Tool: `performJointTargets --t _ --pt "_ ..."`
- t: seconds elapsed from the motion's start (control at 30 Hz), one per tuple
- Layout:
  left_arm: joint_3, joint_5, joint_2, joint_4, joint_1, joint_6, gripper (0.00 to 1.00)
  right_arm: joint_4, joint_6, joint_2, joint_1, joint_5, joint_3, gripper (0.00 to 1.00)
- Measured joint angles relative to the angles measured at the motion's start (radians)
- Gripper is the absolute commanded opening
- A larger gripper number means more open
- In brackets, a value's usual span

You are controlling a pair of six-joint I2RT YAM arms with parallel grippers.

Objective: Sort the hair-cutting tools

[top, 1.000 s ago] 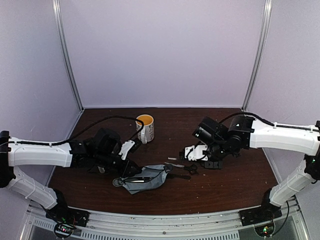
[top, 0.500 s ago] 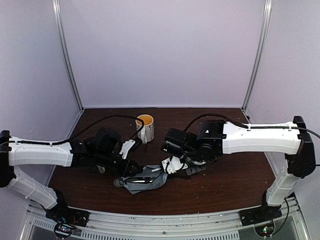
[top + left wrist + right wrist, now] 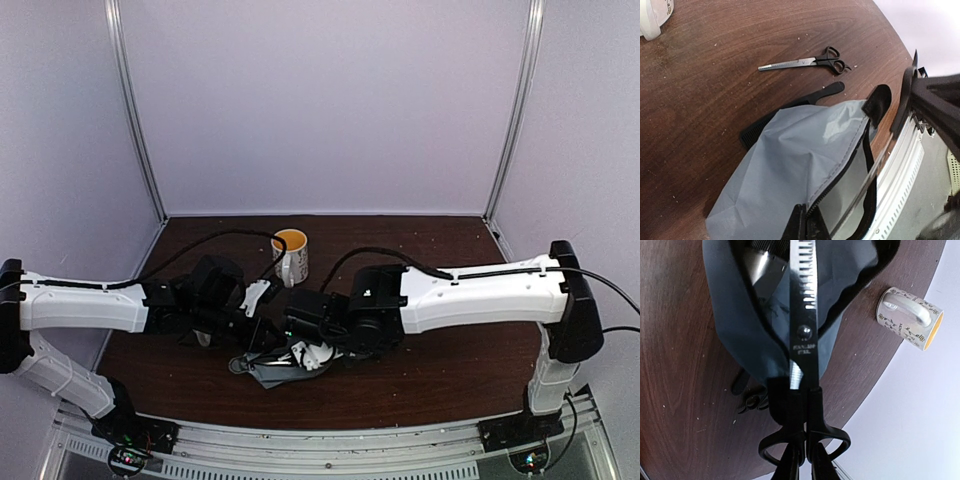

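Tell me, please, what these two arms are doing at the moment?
The left gripper pinches the zip edge of the pouch, holding it open. The right gripper holds scissors by the handles, blades over the pouch's mouth, where what looks like the clipper lies inside. A second pair and the comb lie on the table, the comb partly under the pouch.

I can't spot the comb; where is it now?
In the left wrist view the comb lies on the table, partly under the grey pouch, with loose scissors just beyond it.
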Motion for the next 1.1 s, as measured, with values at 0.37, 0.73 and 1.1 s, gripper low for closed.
performJointTargets --t 0.37,0.73,1.1 --pt "0.0 0.016 0.009 0.008 0.0 -0.032 0.0 0.041 0.008 0.124 0.042 0.007 0.14 0.08" --pt "0.0 0.018 0.009 0.01 0.0 -0.04 0.0 0.089 0.054 0.216 0.064 0.034 0.161 0.07" --pt "0.0 0.024 0.021 0.007 0.0 -0.04 0.0 0.137 0.042 0.216 0.089 0.081 0.155 0.08"
